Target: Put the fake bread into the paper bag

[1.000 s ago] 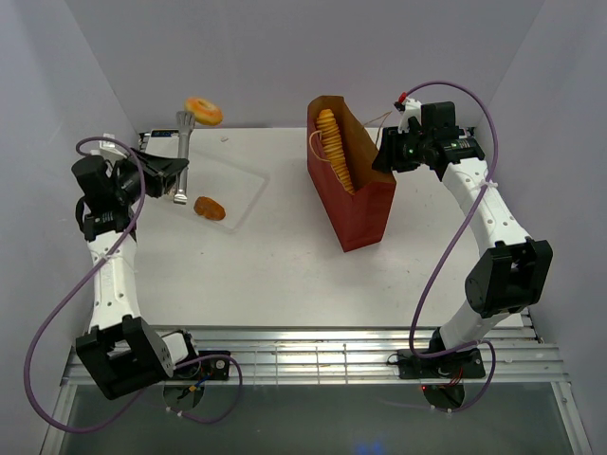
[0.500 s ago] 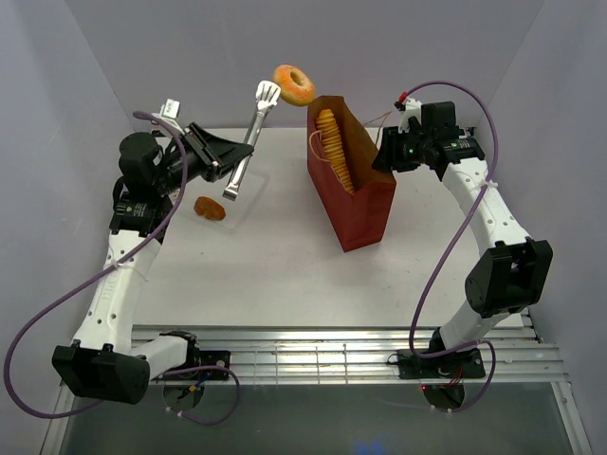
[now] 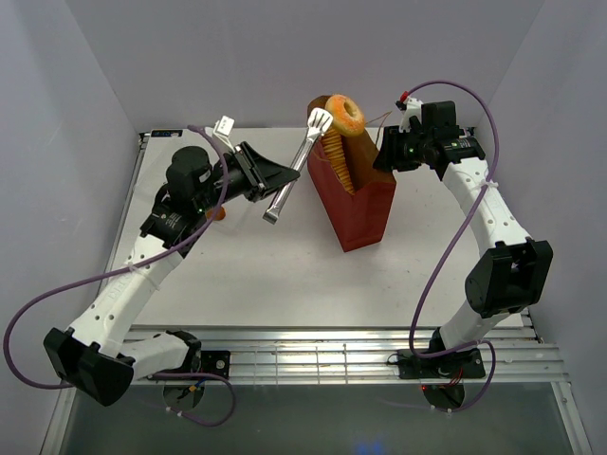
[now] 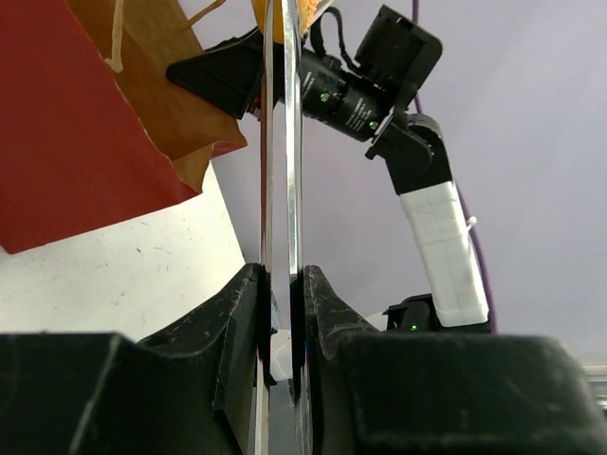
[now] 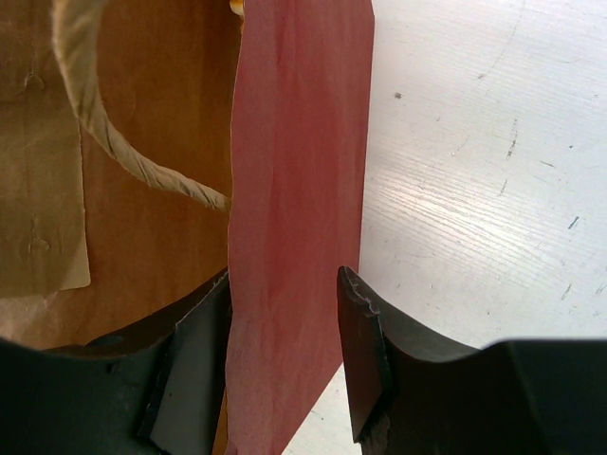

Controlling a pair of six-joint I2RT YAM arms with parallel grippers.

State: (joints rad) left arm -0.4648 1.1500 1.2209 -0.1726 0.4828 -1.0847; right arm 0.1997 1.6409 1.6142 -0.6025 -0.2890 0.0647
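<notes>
Doughnut (image 3: pixel 343 114) hangs in tongs (image 3: pixel 294 175) clamped by left gripper (image 4: pixel 281 284) over bag (image 3: pixel 365 204) mouth, upper centre; right gripper (image 5: pixel 285 351) straddles bag wall, grip unclear; next probably means loosening tongs so it drops inside.

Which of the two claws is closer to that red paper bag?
Right. The right gripper straddles the paper bag's wall; the left gripper, holding the tongs, stays apart to the bag's left.

At upper centre, the left gripper (image 3: pixel 268 179) clamps metal tongs (image 3: pixel 296 169) holding a doughnut (image 3: pixel 343 114) over the open paper bag (image 3: pixel 368 204). The right gripper (image 3: pixel 387 156) meets its rim.
</notes>
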